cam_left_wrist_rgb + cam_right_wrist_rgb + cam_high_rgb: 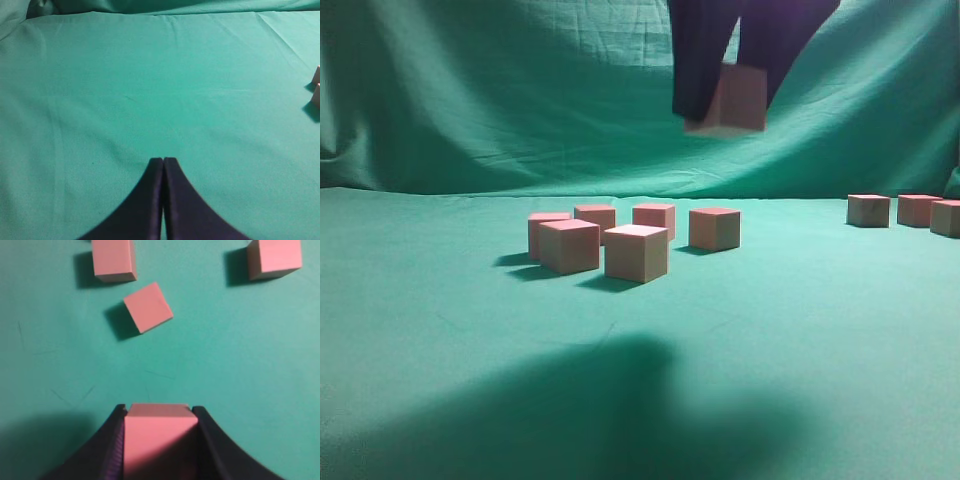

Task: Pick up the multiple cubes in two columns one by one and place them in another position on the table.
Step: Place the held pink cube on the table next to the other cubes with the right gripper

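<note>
My right gripper (730, 110) hangs high above the teal table (440, 330), shut on one salmon-pink cube (735, 92). In the right wrist view the jaws (159, 412) clamp that cube (159, 440) from both sides. Below it three cubes lie on the cloth: one (114, 259), a turned one (148, 307) and one at the top right (275, 257). In the exterior view several cubes stand grouped at the centre (636, 252). Three more stand at the far right (918, 209). My left gripper (163, 161) is shut and empty over bare cloth.
Two cube edges (317, 92) show at the right border of the left wrist view. A draped green backdrop (500, 90) rises behind the table. A large arm shadow (610, 410) falls on the near cloth.
</note>
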